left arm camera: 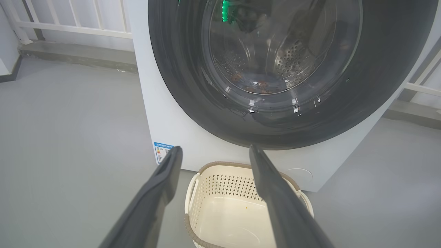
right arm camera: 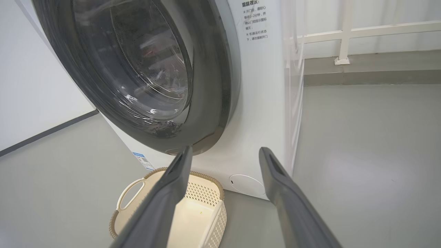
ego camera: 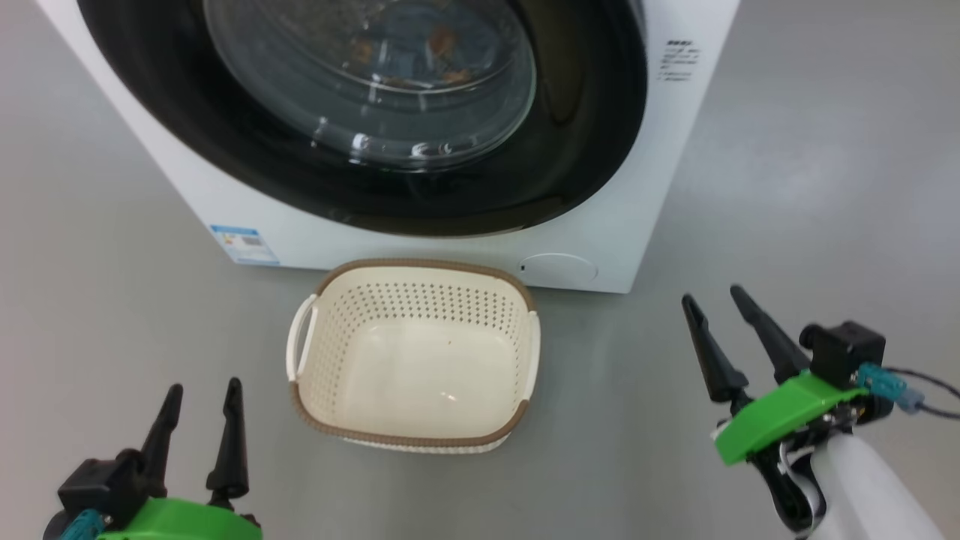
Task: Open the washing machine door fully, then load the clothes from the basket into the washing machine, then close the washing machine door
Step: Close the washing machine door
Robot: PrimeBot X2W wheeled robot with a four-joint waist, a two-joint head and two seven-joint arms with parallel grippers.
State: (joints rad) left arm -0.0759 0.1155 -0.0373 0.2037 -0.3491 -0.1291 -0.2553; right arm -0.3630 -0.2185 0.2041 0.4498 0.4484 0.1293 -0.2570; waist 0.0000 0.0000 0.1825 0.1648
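Head view: large round black-rimmed glass washing machine door (ego camera: 375, 97) shut on white box-shaped washing machine (ego camera: 637, 210), orange-brown-patterned clothes (ego camera: 442, 41) behind its window; cream perforated plastic basket (ego camera: 420, 307) just in front on grey floor (ego camera: 112, 300); left gripper (ego camera: 205, 386) and right gripper (ego camera: 711, 295) spread wide, released.

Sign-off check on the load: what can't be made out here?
- Door top: cut off by the head view's upper edge; latch not seen.
- Clothes: left wrist view, dim behind reflective glass; count unclear.
- Label: head view, print too small.
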